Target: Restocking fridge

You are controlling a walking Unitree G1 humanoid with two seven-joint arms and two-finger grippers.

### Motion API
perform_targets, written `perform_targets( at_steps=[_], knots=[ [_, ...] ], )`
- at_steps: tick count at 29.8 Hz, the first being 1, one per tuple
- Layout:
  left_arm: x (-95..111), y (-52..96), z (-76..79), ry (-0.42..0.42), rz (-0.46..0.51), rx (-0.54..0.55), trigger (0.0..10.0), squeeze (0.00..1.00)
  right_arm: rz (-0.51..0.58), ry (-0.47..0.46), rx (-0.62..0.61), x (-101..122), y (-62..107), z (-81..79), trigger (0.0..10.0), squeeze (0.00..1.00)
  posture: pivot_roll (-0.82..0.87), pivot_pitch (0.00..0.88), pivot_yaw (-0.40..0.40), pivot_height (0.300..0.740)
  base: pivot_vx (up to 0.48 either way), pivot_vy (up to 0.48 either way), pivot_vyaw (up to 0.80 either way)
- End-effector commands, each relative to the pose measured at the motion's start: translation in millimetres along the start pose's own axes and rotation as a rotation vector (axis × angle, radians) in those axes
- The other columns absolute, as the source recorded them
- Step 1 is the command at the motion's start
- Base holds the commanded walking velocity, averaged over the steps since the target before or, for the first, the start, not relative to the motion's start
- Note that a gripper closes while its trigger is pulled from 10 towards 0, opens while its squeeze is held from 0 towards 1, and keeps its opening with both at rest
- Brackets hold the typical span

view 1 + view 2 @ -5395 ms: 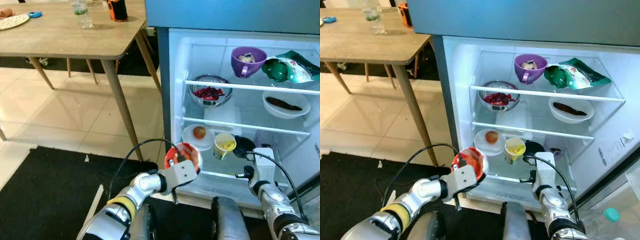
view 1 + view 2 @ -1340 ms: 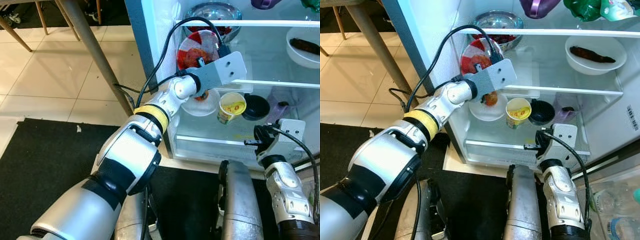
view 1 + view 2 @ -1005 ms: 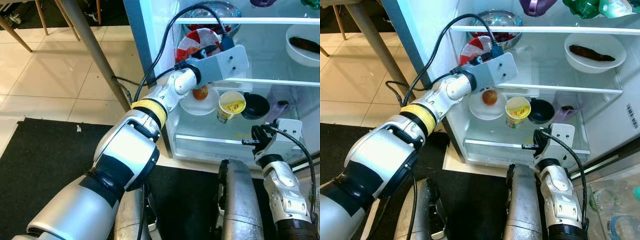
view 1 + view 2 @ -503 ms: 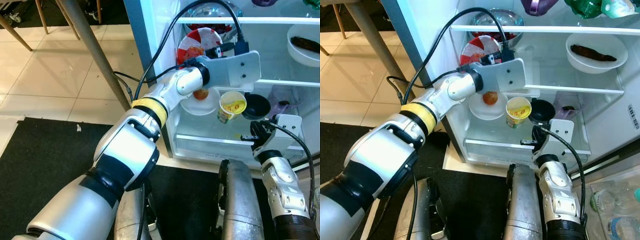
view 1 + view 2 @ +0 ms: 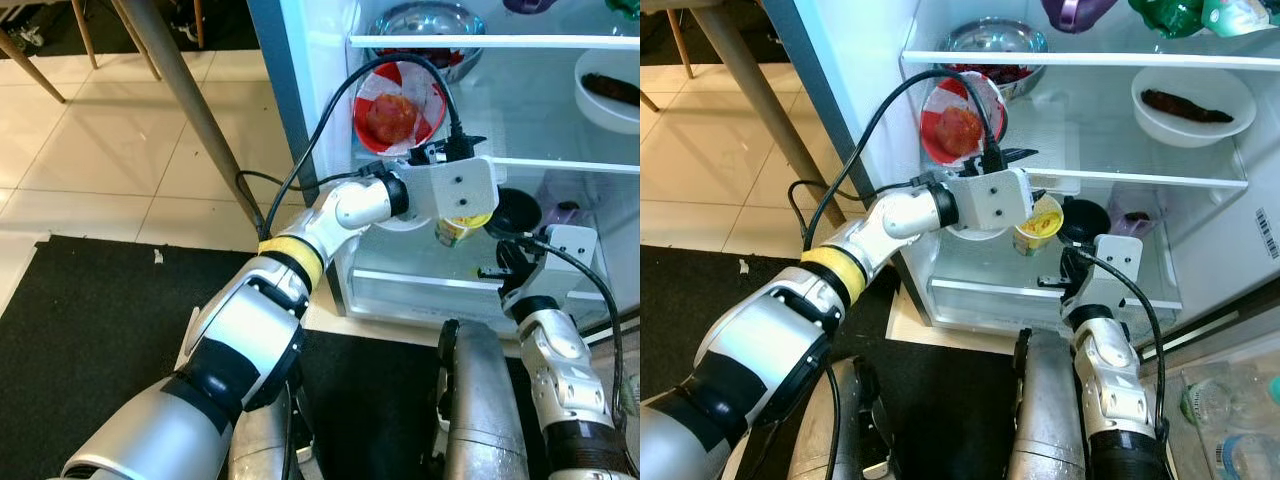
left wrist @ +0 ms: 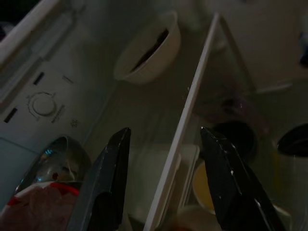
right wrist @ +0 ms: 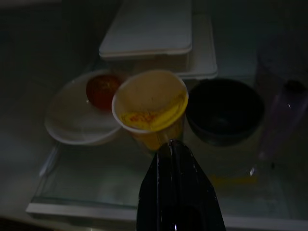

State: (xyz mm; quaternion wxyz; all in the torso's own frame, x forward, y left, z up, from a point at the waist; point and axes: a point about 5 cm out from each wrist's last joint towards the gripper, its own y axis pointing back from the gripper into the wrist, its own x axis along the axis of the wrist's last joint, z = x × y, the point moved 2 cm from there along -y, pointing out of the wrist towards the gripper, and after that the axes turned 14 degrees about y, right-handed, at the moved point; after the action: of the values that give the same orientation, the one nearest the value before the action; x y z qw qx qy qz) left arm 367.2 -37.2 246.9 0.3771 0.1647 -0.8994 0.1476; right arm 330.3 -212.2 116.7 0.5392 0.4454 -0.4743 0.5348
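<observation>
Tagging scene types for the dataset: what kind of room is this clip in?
Most likely a home kitchen or dining area: an open fridge stocked with a steel bowl and a white dish, a wooden table leg beside it, and a tiled floor.

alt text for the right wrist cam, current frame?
Dim view inside the fridge along the right gripper's shut black fingers, which point at a yellow paper cup on the glass shelf. A white plate with a red fruit sits beside it on one side, a black bowl on the other.
</observation>
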Motion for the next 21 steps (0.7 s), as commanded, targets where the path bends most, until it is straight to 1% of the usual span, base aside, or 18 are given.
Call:
perform_targets(
  at_steps=[1, 2, 4, 5, 8, 9, 10, 11, 13, 15, 16, 17, 18, 19, 21],
  knots=[
    [-8.0, 11.0, -2.3, 0.025, -0.002, 0.024, 10.0, 0.0, -0.026, -0.01, 0.013, -9.5, 3.4, -3.7, 10.0, 0.0, -0.1, 0.257, 0.117, 0.515, 0.0, 0.0, 0.0],
    [-9.9, 13.7, -2.5, 0.036, 0.001, 0.035, 10.0, 0.0, -0.026, -0.01, 0.015, -9.9, 2.6, -4.3, 10.0, 0.0, -0.1, 0.249, 0.117, 0.515, 0.0, 0.0, 0.0],
    [-16.5, 23.1, -7.6, 0.085, 0.004, 0.108, 10.0, 0.0, -0.028, -0.001, 0.021, -11.0, 1.6, -5.2, 10.0, 0.0, -0.11, 0.242, 0.117, 0.515, 0.0, 0.0, 0.0],
    [-16.5, 23.1, -7.6, 0.085, 0.004, 0.108, 10.0, 0.0, -0.028, -0.001, 0.021, -11.0, 1.6, -5.2, 10.0, 0.0, -0.11, 0.242, 0.117, 0.515, 0.0, 0.0, 0.0],
    [-25.7, 34.6, -10.9, 0.179, 0.011, 0.209, 10.0, 0.0, -0.031, 0.006, 0.023, -12.8, 0.6, -4.3, 10.0, 0.0, -0.1, 0.227, 0.11, 0.515, 0.0, 0.0, 0.0],
    [-25.7, 34.6, -10.9, 0.179, 0.011, 0.209, 10.0, 0.0, -0.031, 0.006, 0.023, -12.8, 0.6, -4.3, 10.0, 0.0, -0.1, 0.227, 0.11, 0.515, 0.0, 0.0, 0.0],
    [-31.6, 40.5, -9.2, 0.248, 0.017, 0.263, 10.0, 0.0, -0.033, 0.006, 0.024, -13.4, -0.1, -3.9, 10.0, 0.0, -0.09, 0.219, 0.107, 0.515, 0.0, 0.0, 0.0],
    [-31.6, 40.5, -9.2, 0.248, 0.017, 0.263, 10.0, 0.0, -0.033, 0.006, 0.024, -13.4, -0.1, -3.9, 10.0, 0.0, -0.09, 0.219, 0.107, 0.515, 0.0, 0.0, 0.0],
    [-45.6, 52.9, 0.7, 0.396, 0.021, 0.358, 10.0, 0.0, -0.037, 0.01, 0.026, -14.6, -2.6, -3.2, 10.0, 0.0, -0.08, 0.207, 0.1, 0.515, 0.0, 0.0, 0.0],
    [-57.0, 62.1, 14.6, 0.517, 0.016, 0.418, 10.0, 0.0, -0.039, 0.013, 0.029, -15.3, -5.2, -2.8, 10.0, 0.0, -0.07, 0.199, 0.095, 0.515, 0.0, 0.0, 0.0],
    [-60.6, 64.9, 19.9, 0.557, 0.012, 0.434, 10.0, 0.0, -0.039, 0.013, 0.03, -15.5, -6.1, -2.6, 10.0, 0.0, -0.07, 0.199, 0.095, 0.515, 0.0, 0.0, 0.0],
    [-67.0, 68.4, 29.0, 0.629, 0.0, 0.447, 10.0, 0.0, -0.04, 0.017, 0.031, -15.7, -7.3, -2.3, 10.0, 0.0, -0.06, 0.192, 0.091, 0.515, 0.0, 0.0, 0.0],
    [-67.0, 68.4, 29.0, 0.629, 0.0, 0.447, 10.0, 0.0, -0.04, 0.017, 0.031, -15.7, -7.3, -2.3, 10.0, 0.0, -0.06, 0.192, 0.091, 0.515, 0.0, 0.0, 0.0],
    [-75.1, 72.7, 42.3, 0.71, -0.02, 0.444, 10.0, 0.0, -0.042, 0.019, 0.033, -16.5, -8.5, -2.2, 10.0, 0.0, -0.05, 0.184, 0.087, 0.515, 0.0, 0.0, 0.0],
    [-85.2, 78.9, 62.2, 0.826, -0.044, 0.424, 10.0, 0.0, -0.05, 0.023, 0.035, -18.3, -9.9, -2.6, 10.0, 0.0, -0.05, 0.181, 0.087, 0.515, 0.0, 0.0, 0.0]
  ],
)
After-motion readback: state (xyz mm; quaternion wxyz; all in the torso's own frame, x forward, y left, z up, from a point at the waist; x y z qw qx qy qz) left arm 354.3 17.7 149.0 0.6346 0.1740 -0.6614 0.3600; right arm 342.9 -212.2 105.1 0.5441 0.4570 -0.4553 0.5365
